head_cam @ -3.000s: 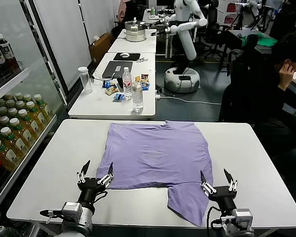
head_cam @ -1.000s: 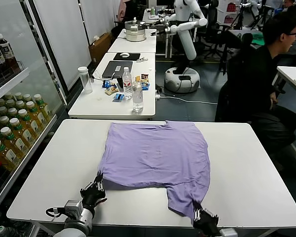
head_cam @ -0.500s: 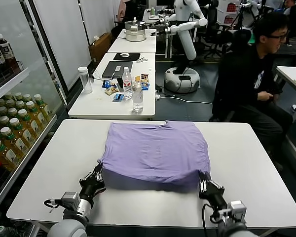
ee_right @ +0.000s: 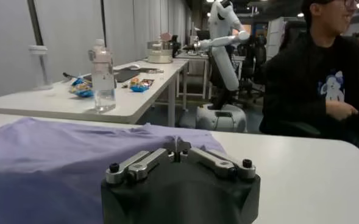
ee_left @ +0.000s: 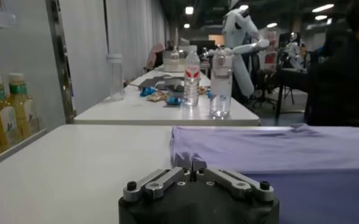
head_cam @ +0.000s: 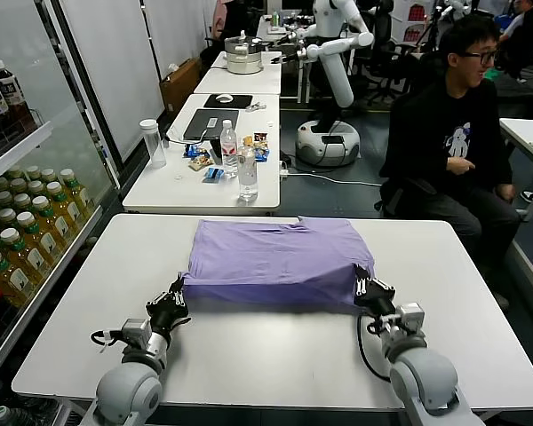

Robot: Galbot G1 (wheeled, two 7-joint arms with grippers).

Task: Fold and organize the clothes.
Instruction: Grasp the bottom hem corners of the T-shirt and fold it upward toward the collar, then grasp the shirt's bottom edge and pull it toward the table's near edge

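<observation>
The lavender T-shirt (head_cam: 275, 257) lies on the white table (head_cam: 275, 355), its near edge lifted and the far half still uncovered. My left gripper (head_cam: 179, 288) is shut on the shirt's near left corner, a little above the table. My right gripper (head_cam: 362, 286) is shut on the near right corner. In the left wrist view the closed fingertips (ee_left: 190, 161) pinch lavender cloth (ee_left: 277, 149). In the right wrist view the closed fingertips (ee_right: 177, 148) pinch the cloth (ee_right: 57, 152) too.
A second white table (head_cam: 204, 177) behind holds bottles (head_cam: 247, 173), a laptop and snacks. A shelf of drink bottles (head_cam: 18, 240) stands on the left. A seated person in black (head_cam: 449, 133) is at the far right. Another robot (head_cam: 333, 62) stands farther back.
Both grippers closed on the shirt's near hem corners and carried them away from me, starting to fold the near half over the far half. The person at the right shifted in the seat.
</observation>
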